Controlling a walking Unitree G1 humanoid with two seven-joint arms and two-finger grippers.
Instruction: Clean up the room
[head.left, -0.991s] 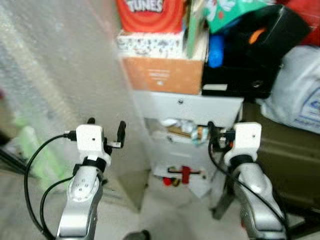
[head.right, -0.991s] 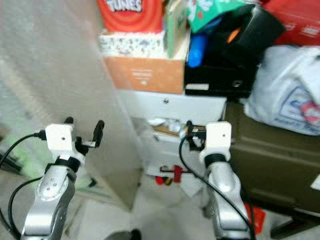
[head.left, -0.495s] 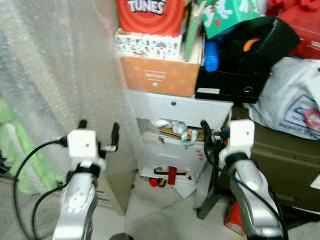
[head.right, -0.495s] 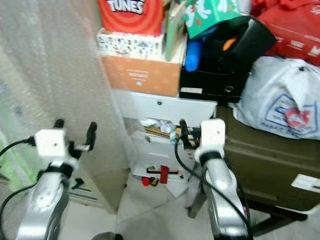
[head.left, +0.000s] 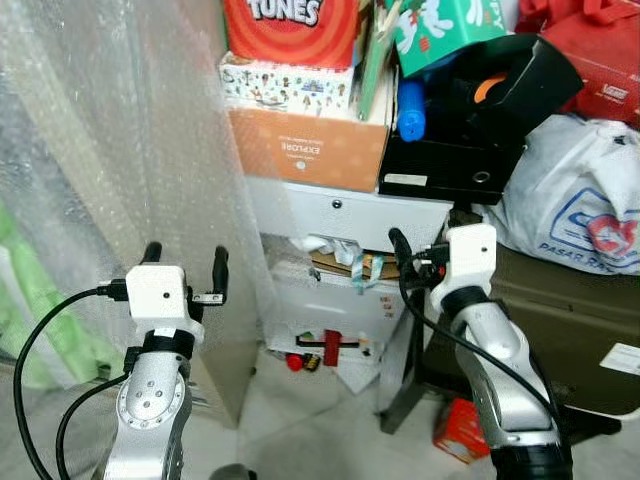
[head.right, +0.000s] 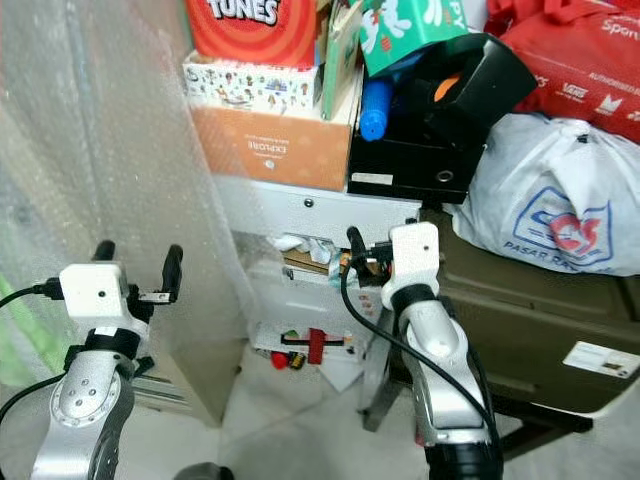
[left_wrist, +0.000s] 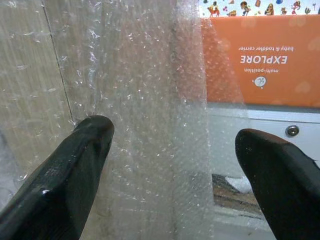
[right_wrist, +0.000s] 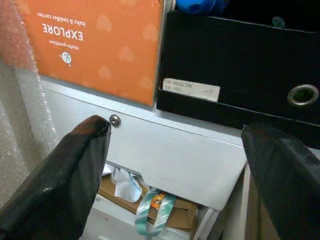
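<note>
Clutter sits ahead: an orange box (head.left: 308, 148) atop a white drawer unit (head.left: 350, 215), small red toys (head.left: 325, 350) on the floor below. Your left gripper (head.left: 184, 268) and right gripper (head.left: 418, 262) hover empty, fingers spread. Lower toward the toys first.

My two head cameras look forward and down over both arms at a cluttered white cabinet (head.left: 350, 215). My left wrist camera looks close at bubble wrap (left_wrist: 145, 100), and my right wrist camera looks close at a black box (right_wrist: 240, 65). All four views share the orange box (head.right: 270, 145).
</note>
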